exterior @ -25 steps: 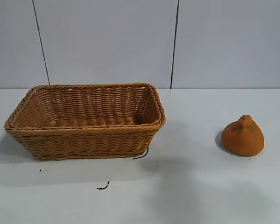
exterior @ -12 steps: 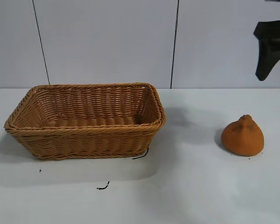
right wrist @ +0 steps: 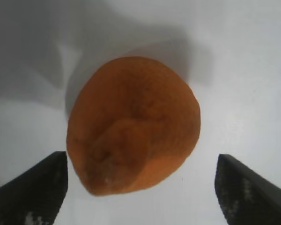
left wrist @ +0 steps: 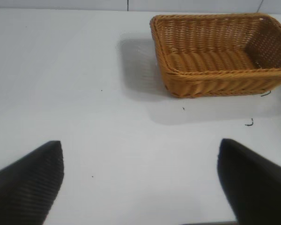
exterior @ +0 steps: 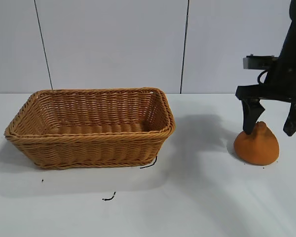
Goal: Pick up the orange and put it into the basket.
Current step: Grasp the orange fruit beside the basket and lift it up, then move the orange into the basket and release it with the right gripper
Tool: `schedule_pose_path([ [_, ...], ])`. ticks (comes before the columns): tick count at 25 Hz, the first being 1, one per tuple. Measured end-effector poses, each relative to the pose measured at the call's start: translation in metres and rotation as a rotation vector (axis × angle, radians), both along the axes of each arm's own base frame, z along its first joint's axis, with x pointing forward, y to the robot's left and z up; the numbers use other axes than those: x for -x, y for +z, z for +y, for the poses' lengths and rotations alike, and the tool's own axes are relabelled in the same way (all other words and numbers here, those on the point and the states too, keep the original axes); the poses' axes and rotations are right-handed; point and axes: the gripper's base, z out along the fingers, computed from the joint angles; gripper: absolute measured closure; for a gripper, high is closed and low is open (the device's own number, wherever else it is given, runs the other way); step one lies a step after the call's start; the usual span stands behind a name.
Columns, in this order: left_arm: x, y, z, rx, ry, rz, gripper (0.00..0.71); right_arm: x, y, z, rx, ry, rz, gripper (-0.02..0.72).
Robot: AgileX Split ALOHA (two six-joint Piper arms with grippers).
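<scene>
White table [exterior: 197, 207], grey panelled wall [exterior: 113, 44]. Right gripper [exterior: 272, 128] spread wide over the orange [exterior: 257, 145], arm cropped; basket [exterior: 91, 148] left.

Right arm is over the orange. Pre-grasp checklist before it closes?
1. Right pincer open: ok, fingers spread wide.
2. Fingers straddle the orange: ok, one on each side in the right wrist view.
3. Low enough to grip: not ok, the fingertips are only level with its pointed top.
4. Orange resting on the table: ok.
5. Basket upright and empty: ok.
6. Left pincer out of the way: ok, open over bare table, away from the basket.
</scene>
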Motion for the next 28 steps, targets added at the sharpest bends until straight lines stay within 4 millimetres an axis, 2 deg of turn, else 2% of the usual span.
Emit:
schedule_pose_path([
  [4, 0.0, 0.0, 0.0, 0.0, 0.0, 0.0, 0.071, -0.002, 0.004, 0.0, -0.001, -0.001, -0.013, 0.507],
  [6, 0.0, 0.0, 0.0, 0.0, 0.0, 0.0, 0.071, -0.002, 0.012, 0.0, -0.004, -0.002, -0.031, 0.614],
  [7, 0.0, 0.0, 0.0, 0.0, 0.0, 0.0, 0.071, -0.002, 0.019, 0.0, -0.004, -0.001, -0.042, 0.63],
  [10, 0.0, 0.0, 0.0, 0.0, 0.0, 0.0, 0.071, -0.006, 0.046, 0.0, -0.003, 0.006, -0.1, 0.63],
  [15, 0.0, 0.0, 0.0, 0.0, 0.0, 0.0, 0.071, -0.014, 0.126, 0.001, -0.007, 0.014, -0.282, 0.63],
  [18, 0.0, 0.0, 0.0, 0.0, 0.0, 0.0, 0.071, -0.016, 0.159, 0.001, -0.013, 0.017, -0.328, 0.63],
  [20, 0.0, 0.0, 0.0, 0.0, 0.0, 0.0, 0.071, -0.017, 0.171, 0.003, -0.016, 0.017, -0.342, 0.63],
  [23, 0.0, 0.0, 0.0, 0.0, 0.0, 0.0, 0.071, -0.018, 0.185, 0.016, -0.02, 0.045, -0.373, 0.63],
  [25, 0.0, 0.0, 0.0, 0.0, 0.0, 0.0, 0.071, -0.018, 0.193, 0.033, -0.028, 0.082, -0.399, 0.63],
  [28, 0.0, 0.0, 0.0, 0.0, 0.0, 0.0, 0.071, -0.014, 0.2, 0.07, -0.051, 0.159, -0.425, 0.63],
])
